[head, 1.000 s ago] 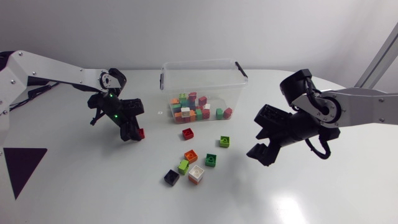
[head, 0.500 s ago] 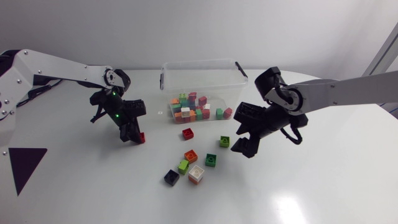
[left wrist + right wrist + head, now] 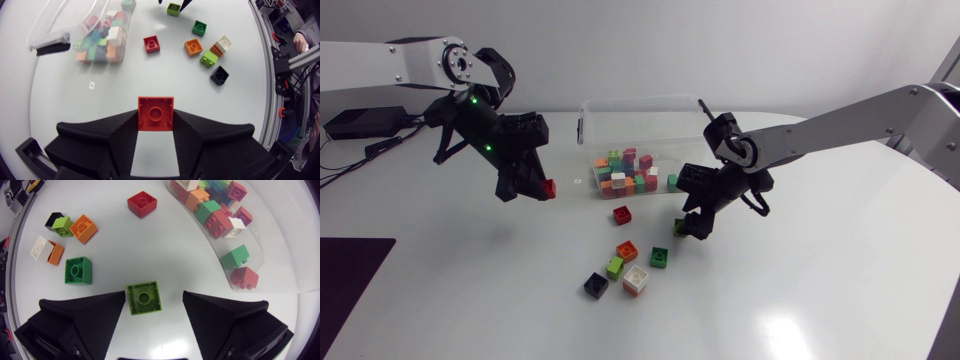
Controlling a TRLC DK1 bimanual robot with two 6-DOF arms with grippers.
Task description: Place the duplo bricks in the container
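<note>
Gripping a red brick (image 3: 155, 112) from two sides, the left gripper (image 3: 155, 120) hangs above the white table (image 3: 800, 300), well to the left of the container (image 3: 642, 103). Its fingers (image 3: 120, 132) are clamped flat against the brick's opposite faces, and the brick is clear of the tabletop.

Next comes the container, a clear plastic box with black clips on its short ends, standing open at the back of the table. A pile of bricks (image 3: 628, 172) in red, orange, green and white covers its floor.

On the table in front of it lie the loose pieces. A black brick (image 3: 596, 286) sits nearest the front edge, with a pale green brick (image 3: 615, 267) just beside it. That one touches an orange brick (image 3: 627, 251). A loose red brick (image 3: 622, 214) lies alone, close to the container's front wall. A white brick (image 3: 637, 279) rests right of the black one, with an orange piece against it. A dark green brick (image 3: 659, 257) lies flat, a little apart from the orange brick.

Farther right, the right arm (image 3: 840, 125) comes in from the side and ends near the container's front right corner. The right gripper (image 3: 152, 300) is lowered to the table with its fingers spread wide. A lime brick (image 3: 143, 297) lies on the table between them, studs down, nearer to one finger and with a clear gap to the other. It is not clamped.
</note>
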